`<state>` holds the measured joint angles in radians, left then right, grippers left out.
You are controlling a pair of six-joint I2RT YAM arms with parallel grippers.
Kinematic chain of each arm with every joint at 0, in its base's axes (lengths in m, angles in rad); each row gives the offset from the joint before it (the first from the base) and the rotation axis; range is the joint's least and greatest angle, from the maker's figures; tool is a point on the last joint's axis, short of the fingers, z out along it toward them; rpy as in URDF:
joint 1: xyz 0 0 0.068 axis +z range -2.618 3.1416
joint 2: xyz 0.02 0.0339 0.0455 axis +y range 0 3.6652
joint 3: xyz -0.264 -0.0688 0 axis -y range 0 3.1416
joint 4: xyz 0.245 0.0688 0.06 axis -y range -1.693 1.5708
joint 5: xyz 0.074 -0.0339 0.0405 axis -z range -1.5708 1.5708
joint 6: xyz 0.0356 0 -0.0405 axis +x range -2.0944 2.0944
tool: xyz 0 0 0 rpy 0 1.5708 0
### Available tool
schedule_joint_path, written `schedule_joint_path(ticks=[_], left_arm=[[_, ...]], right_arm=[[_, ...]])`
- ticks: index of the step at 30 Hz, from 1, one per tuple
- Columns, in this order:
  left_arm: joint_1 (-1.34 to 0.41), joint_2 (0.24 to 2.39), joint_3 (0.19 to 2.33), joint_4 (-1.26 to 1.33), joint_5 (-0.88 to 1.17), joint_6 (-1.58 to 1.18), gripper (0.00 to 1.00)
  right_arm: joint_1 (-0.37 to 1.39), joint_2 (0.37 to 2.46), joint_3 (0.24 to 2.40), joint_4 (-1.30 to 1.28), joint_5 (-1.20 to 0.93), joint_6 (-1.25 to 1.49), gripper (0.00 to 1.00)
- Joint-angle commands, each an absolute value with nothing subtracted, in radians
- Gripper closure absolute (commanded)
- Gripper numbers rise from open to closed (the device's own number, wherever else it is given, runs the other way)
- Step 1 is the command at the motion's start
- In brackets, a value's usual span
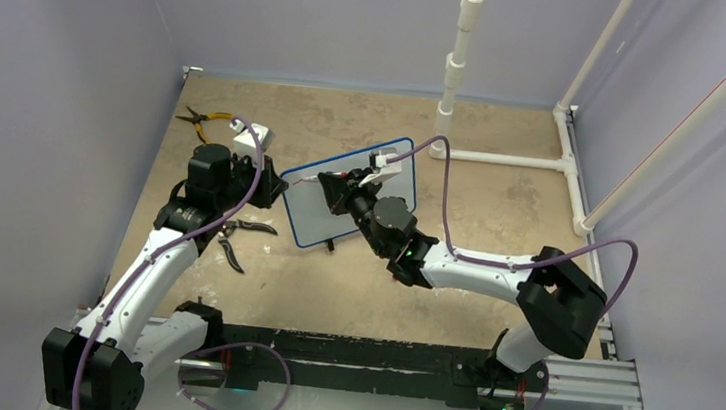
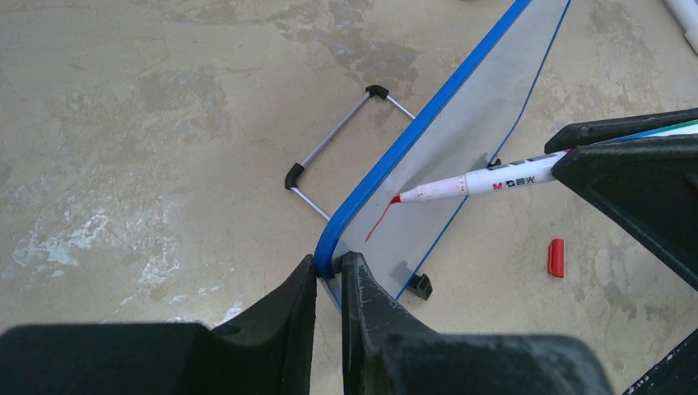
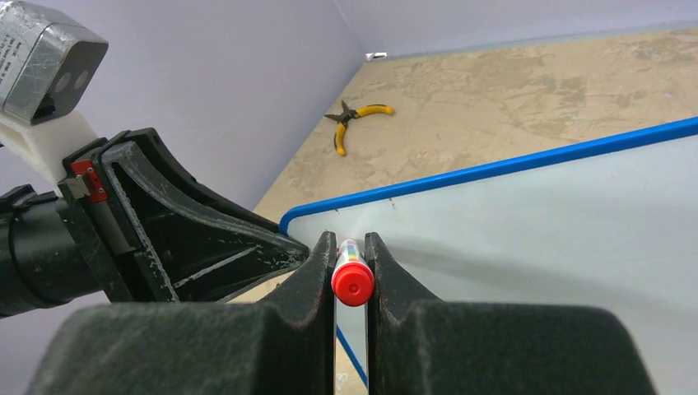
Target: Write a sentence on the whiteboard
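Blue-framed whiteboard (image 1: 310, 215) is standing tilted, mid-desk (image 1: 500, 198); sentence (image 2: 377, 224) is showing only one short red stroke near an upper corner.

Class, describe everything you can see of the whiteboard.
The whiteboard is a white panel in a thin blue frame with rounded corners. It stands tilted on the table, propped by a wire stand behind and a small black foot. The left gripper pinches its blue edge at a corner. A marker held by the right gripper touches its face, where one short red stroke shows.
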<state>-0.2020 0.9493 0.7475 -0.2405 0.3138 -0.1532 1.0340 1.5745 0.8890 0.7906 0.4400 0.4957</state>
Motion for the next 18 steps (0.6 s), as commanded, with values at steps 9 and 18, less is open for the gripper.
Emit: schedule_joint_path(ticks=[9, 18], left_arm=[[-0.196, 0.95, 0.752, -0.212, 0.315, -0.132, 1.0], [-0.194, 0.951, 0.752, -0.213, 0.314, -0.132, 1.0]], right_arm=[[1.031, 1.487, 0.835, 0.865, 0.408, 0.442, 1.0], [1.032, 1.522, 0.868, 0.881, 0.297, 0.408, 1.0]])
